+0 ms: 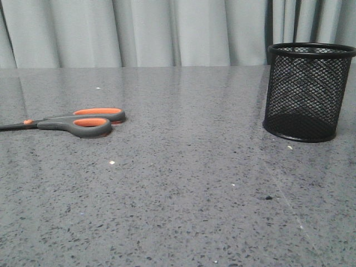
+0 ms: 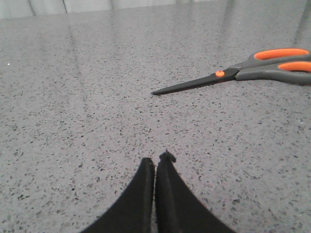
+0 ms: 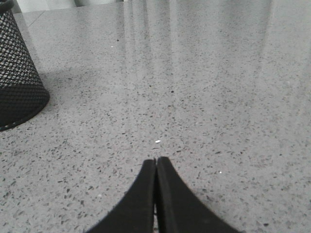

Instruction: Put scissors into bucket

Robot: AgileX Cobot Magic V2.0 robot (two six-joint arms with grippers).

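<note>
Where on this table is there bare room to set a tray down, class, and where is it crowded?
The widest bare patch lies between the scissors on the left and the bucket on the right, reaching to the near table edge. Bare counter also runs behind the scissors to the curtain. Nowhere is crowded; only the bucket's right side, at the frame edge, looks tight.
</note>
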